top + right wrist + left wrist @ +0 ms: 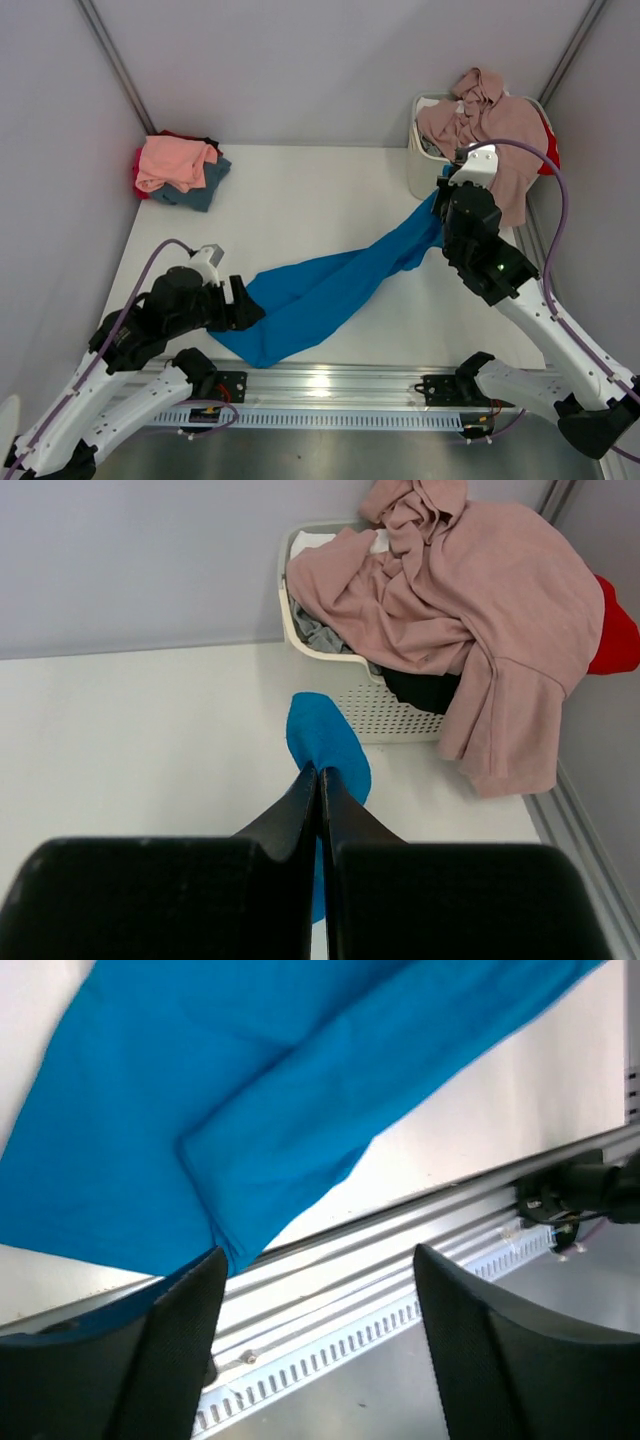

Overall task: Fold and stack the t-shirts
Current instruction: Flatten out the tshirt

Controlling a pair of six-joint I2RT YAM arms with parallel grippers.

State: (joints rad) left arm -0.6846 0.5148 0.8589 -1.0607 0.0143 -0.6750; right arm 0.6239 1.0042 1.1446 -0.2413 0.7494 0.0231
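Note:
A bright blue t-shirt (330,290) lies stretched in a long band from the near left of the table up toward the basket. Near its far end, my right gripper (445,190) is shut on the cloth; in the right wrist view the fingertips (320,770) pinch a fold of blue t-shirt (325,735). My left gripper (245,305) stands open at the shirt's near end. In the left wrist view nothing sits between its jaws (318,1260), and the blue cloth (250,1110) lies beside the left finger. A mauve-pink t-shirt (500,125) drapes over the basket.
The white slatted basket (420,160) stands at the back right with red (615,630) and black (430,690) cloth in it. A salmon pink shirt (175,160) tops a pile with slate blue-grey (205,185) at the back left. A metal rail (330,385) runs along the near edge.

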